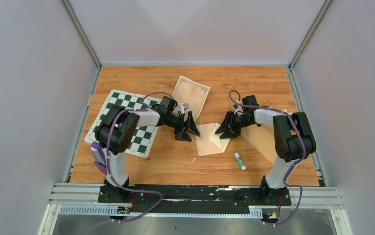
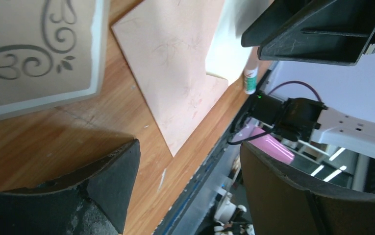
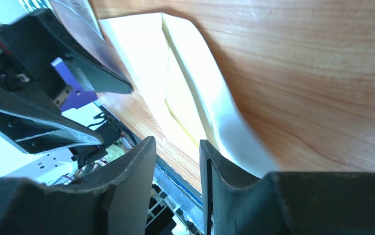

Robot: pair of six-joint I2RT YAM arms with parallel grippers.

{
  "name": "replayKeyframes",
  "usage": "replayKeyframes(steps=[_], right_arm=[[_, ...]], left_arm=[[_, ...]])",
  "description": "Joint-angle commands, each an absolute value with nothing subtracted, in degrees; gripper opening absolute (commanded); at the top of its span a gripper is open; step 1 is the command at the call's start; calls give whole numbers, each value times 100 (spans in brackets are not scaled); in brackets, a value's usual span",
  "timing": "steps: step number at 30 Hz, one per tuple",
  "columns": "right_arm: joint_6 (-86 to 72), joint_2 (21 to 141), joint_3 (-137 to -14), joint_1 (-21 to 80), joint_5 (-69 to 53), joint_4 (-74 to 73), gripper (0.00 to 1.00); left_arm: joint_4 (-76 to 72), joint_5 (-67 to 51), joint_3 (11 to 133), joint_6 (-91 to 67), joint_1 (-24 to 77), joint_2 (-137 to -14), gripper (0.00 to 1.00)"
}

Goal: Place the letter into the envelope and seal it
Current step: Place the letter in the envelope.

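Pinkish envelope (image 1: pixel 205 144) lies with its flap raised between the grippers; the letter (image 1: pixel 191 94) rests outside it, farther back. Left gripper (image 1: pixel 188 129) gapes empty, right gripper (image 1: pixel 227 129) is slightly parted and holds nothing. Glue stick (image 1: pixel 239 160) lies nearby.

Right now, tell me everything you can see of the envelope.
The envelope is a pale peach paper rectangle with a faint flower print. It lies flat, slightly askew, near the middle of the wooden table. Its cream flap, on the right side, is open and curls up off the wood. The right claw is at the flap with its jaws parted; whether it touches is unclear. The open left claw is by the far left corner.
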State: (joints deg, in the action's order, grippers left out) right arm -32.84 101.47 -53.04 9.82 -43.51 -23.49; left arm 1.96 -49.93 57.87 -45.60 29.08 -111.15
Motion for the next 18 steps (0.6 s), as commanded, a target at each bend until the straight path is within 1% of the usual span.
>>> replayKeyframes(steps=[1,5,8,13,15,18], right_arm=[[-2834,10295,-5401,974,-4289,-2766,41],[-2753,10366,-5329,976,-4130,-2781,40],[-2686,10351,-5317,971,-4079,-2864,40],[-2509,10249,-5140,1028,-4071,-3005,43],[-2542,10256,-5044,1043,-4088,-2988,44],[-2668,10289,-4907,1059,-4117,-2911,42]], left_arm=[[1242,-4448,6052,-3490,2793,-10631,83],[1994,-4299,6174,-3080,2727,-10265,84],[2163,-4356,6044,-2996,2724,-10240,84],[805,-4662,5140,-3736,2838,-10233,86],[350,-4675,4987,-3952,2976,-10290,86],[-48,-4780,4923,-4216,3264,-10469,86]])
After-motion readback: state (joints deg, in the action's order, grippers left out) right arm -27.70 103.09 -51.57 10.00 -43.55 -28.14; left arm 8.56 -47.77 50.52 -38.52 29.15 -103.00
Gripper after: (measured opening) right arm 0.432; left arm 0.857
